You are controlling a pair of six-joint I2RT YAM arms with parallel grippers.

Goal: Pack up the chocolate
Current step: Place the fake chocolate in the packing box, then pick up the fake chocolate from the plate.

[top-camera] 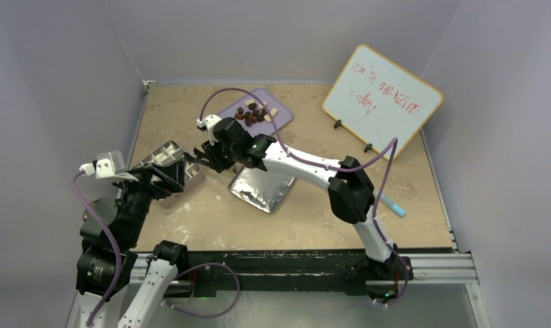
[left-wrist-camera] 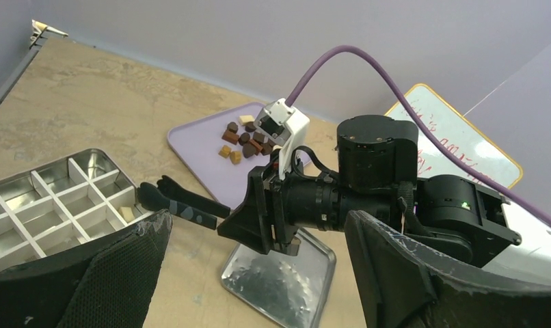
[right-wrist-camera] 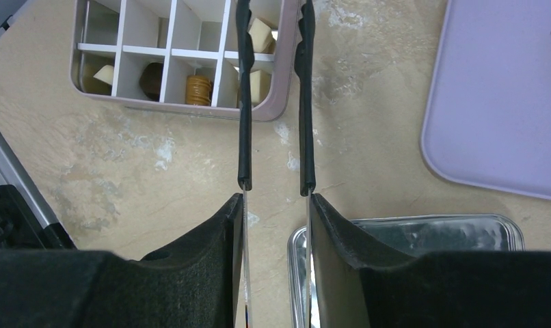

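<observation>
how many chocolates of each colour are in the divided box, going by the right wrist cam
cream-white chocolate: 3
dark brown chocolate: 1
caramel chocolate: 1
total: 5, in the part of the box that shows

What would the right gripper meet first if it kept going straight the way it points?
The right gripper would likely meet the divided tin first; its tips sit over the edge compartments holding cream chocolate. Height above them is unclear.
</observation>
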